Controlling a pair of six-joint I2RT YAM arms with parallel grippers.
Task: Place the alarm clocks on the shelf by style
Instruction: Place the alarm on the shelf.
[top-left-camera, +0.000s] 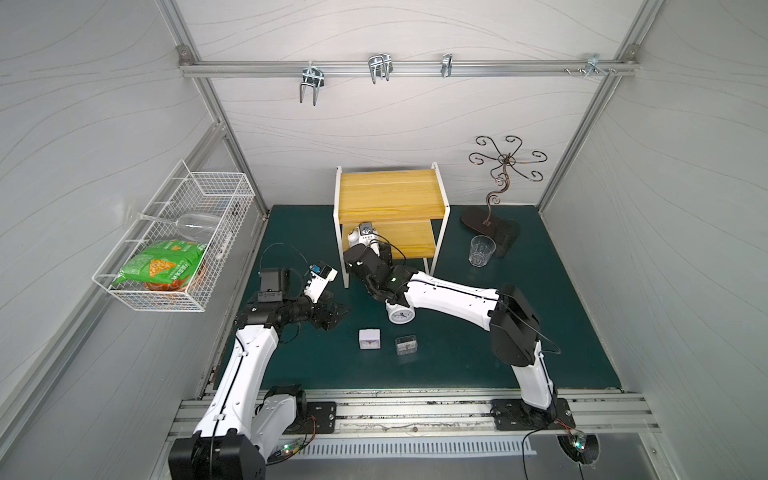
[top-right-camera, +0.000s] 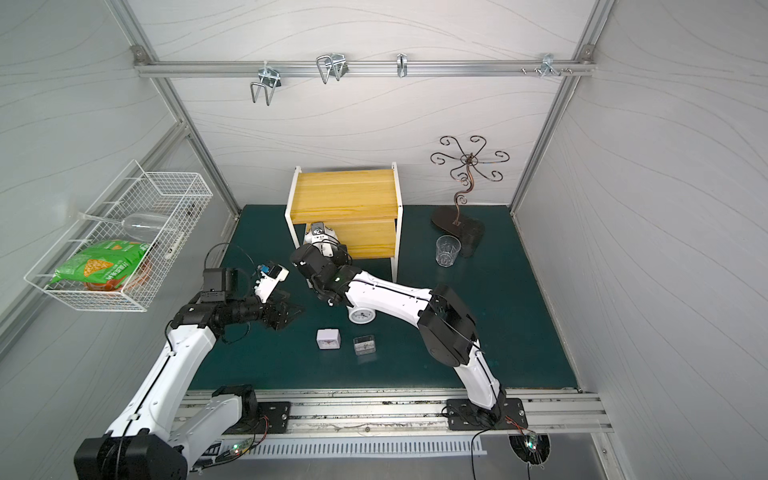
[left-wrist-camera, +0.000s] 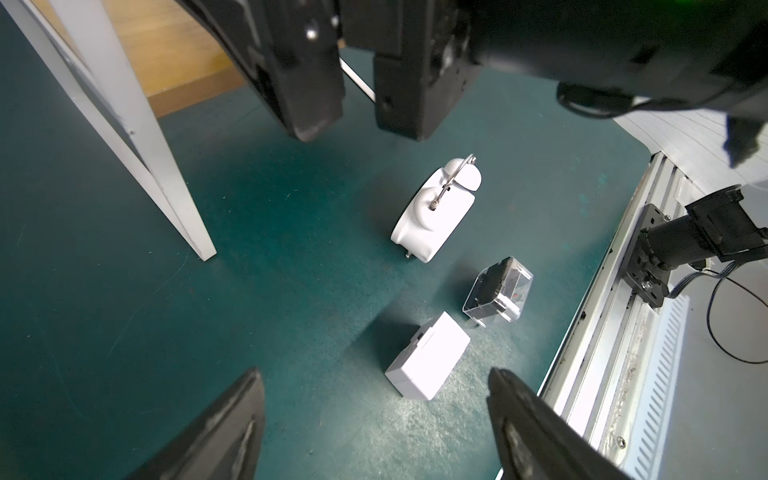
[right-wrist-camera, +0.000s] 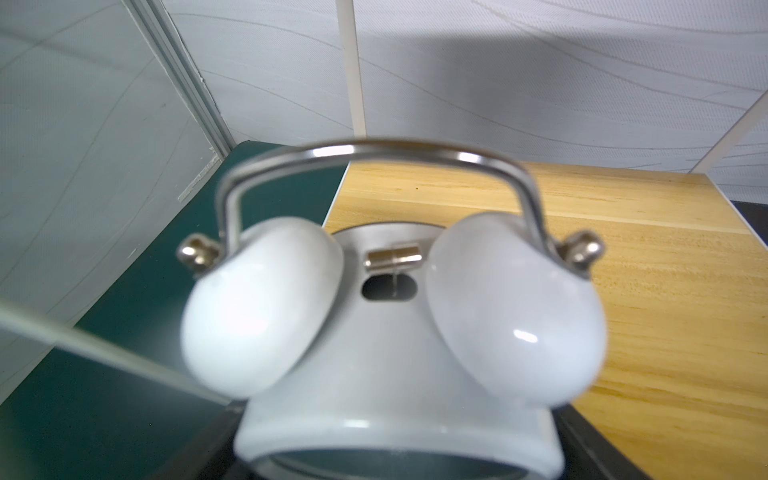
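My right gripper (right-wrist-camera: 399, 440) is shut on a round white twin-bell alarm clock (right-wrist-camera: 390, 324), holding it upright at the front left corner of the shelf's (top-left-camera: 390, 195) lower wooden board (right-wrist-camera: 623, 291). In both top views that gripper (top-left-camera: 365, 249) (top-right-camera: 322, 249) mostly hides the clock. On the green mat stand a second twin-bell clock (top-left-camera: 401, 316) (left-wrist-camera: 432, 212), a white square clock (top-left-camera: 369, 338) (left-wrist-camera: 428, 361) and a transparent-cased square clock (top-left-camera: 406, 345) (left-wrist-camera: 496, 291). My left gripper (top-left-camera: 338, 311) (left-wrist-camera: 374, 372) hangs open and empty above the mat, just left of the white square clock.
A white wire basket (top-left-camera: 124, 286) on the left wall holds a green snack bag and a wine glass. A clear tumbler (top-left-camera: 481, 250) and a dark curly metal stand (top-left-camera: 498, 187) stand right of the shelf. A shelf leg (left-wrist-camera: 124, 124) is close to the left arm.
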